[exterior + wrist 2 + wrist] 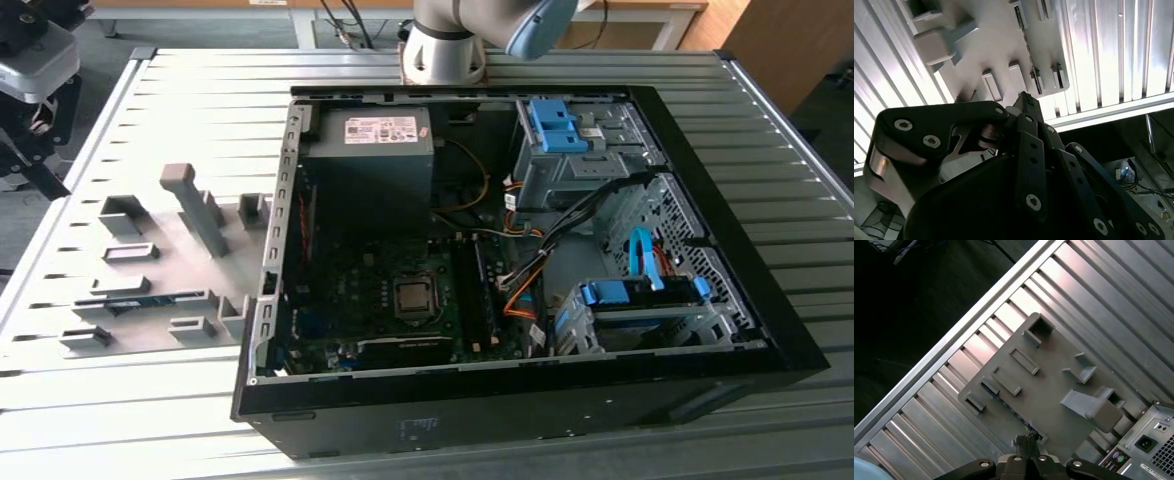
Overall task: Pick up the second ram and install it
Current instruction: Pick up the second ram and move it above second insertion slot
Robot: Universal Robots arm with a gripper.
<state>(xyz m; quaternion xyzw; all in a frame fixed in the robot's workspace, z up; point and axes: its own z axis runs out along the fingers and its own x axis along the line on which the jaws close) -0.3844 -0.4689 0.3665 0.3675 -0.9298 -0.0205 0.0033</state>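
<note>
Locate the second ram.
The thin dark blue-green memory stick sits on the grey fixture plate, at the exterior view's left of the black computer case.

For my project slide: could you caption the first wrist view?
Gripper poised over the grey fixture plate, at one end of the second ram lying in it.

The robot arm (447,45) — a silver joint with a pale blue cap — rises at the top of the exterior view. In both wrist views, the black end effector (1025,100) (1027,441) has its linked fingers drawn together into a narrow tip.
</note>
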